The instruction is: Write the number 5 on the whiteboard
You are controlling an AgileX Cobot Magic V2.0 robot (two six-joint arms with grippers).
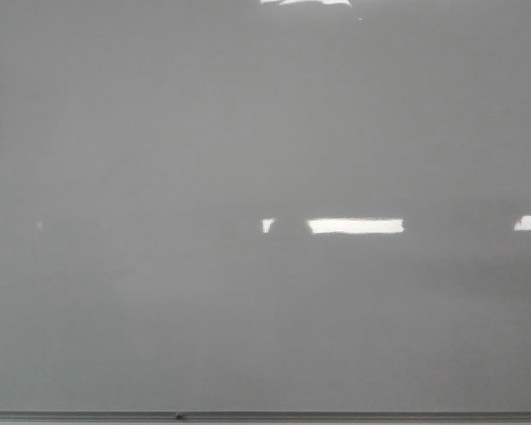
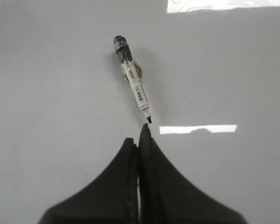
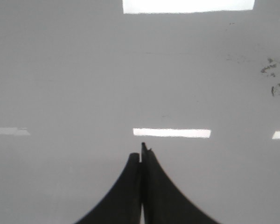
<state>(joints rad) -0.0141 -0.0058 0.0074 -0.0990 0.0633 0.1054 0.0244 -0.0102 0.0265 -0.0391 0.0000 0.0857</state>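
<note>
The whiteboard (image 1: 248, 133) is a glossy pale-grey board that fills the front view, with a thin grey metal edge (image 1: 265, 414) along the near side. No number 5 shows on it in any view. In the left wrist view a marker (image 2: 133, 84) with a white barrel and a black end lies on the whiteboard (image 2: 46, 70). Its bare black tip (image 2: 148, 120) points at my left gripper (image 2: 136, 135), which is shut and empty just short of that tip. My right gripper (image 3: 141, 151) is shut and empty over bare whiteboard (image 3: 60, 70). Neither gripper shows in the front view.
Bright light reflections (image 1: 354, 226) lie across the board. Faint dark smudges (image 3: 275, 77) mark the board off to one side in the right wrist view.
</note>
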